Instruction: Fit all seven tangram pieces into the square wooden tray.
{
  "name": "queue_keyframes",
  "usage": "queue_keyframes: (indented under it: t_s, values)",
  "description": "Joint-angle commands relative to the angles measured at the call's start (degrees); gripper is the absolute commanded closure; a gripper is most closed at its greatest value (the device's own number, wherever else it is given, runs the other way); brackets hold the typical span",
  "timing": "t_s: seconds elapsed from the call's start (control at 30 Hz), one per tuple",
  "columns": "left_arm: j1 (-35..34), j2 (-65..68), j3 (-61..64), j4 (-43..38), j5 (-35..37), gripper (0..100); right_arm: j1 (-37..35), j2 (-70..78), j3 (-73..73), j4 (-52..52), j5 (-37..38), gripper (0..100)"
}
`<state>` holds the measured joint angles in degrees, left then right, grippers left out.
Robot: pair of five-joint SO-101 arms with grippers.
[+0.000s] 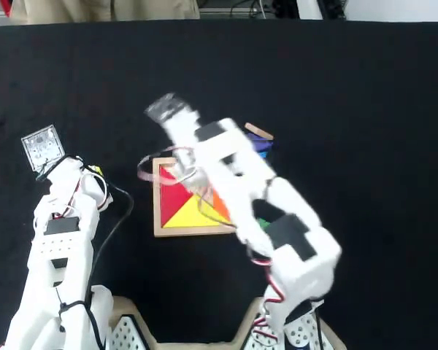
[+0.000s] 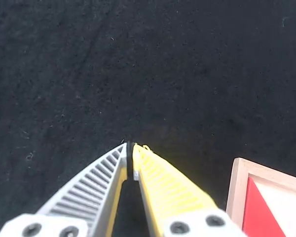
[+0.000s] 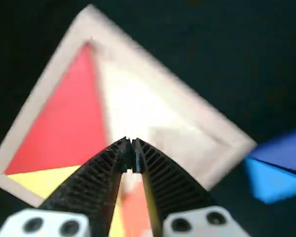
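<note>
- Tray [image 1: 158,208] holds red piece [image 1: 172,195]; blue piece [image 1: 260,144] lies outside at two o'clock.
- Right claw [image 3: 132,148], pressed together, hangs over tray, maybe to nudge.
- Left claw [image 2: 129,148], pressed together, rests aside at nine o'clock.

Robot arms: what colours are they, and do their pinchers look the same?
Both arms are chunky white shells with black motor blocks. The left arm has a black cable looping beside it; the right arm shows red wires near its base. The left gripper has one grey and one yellow ribbed finger; the right gripper has two black ones.
</note>
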<state>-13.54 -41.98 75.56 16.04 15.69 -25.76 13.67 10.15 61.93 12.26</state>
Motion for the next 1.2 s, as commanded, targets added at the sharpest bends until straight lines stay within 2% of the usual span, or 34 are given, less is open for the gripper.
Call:
queue_keyframes:
  t_s: [0.0, 0.13, 0.33, 0.43, 0.6, 0.77, 0.93, 1.17]
  values:
    - [0.7, -1.5, -0.5, -1.2, -0.7, 97, 8.4, -8.9, -1.6, 1.1, 0.2, 98.8]
    - [0.7, -1.5, -0.5, -1.2, -0.7, 97, 15.5, -12.1, 0.7, -0.6, 0.1, 98.8]
    - [0.7, -1.5, -0.5, -1.2, -0.8, 97, 19.3, -12.0, 4.3, -4.9, 3.4, 98.6]
    - [0.7, -1.5, -0.5, -1.2, -0.8, 97, 20.2, -10.5, 1.1, -4.7, 6.2, 97.2]
    - [0.7, -1.5, -0.5, -1.3, -0.8, 97, 20.7, -0.7, -7.2, -4.5, 8.4, 84.1]
    - [0.7, -1.5, -0.5, -1.3, -0.8, 97, 21.0, 10.7, -16.7, -2.5, 17.4, 83.9]
    - [0.7, -1.4, 0.0, -2.7, -0.9, 97, 21.2, 15.6, -24.5, 1.5, 17.4, 83.8]
    - [0.8, -1.4, 0.1, -3.5, -2.4, 97, 22.2, 16.2, -25.4, -1.1, 17.7, 83.8]
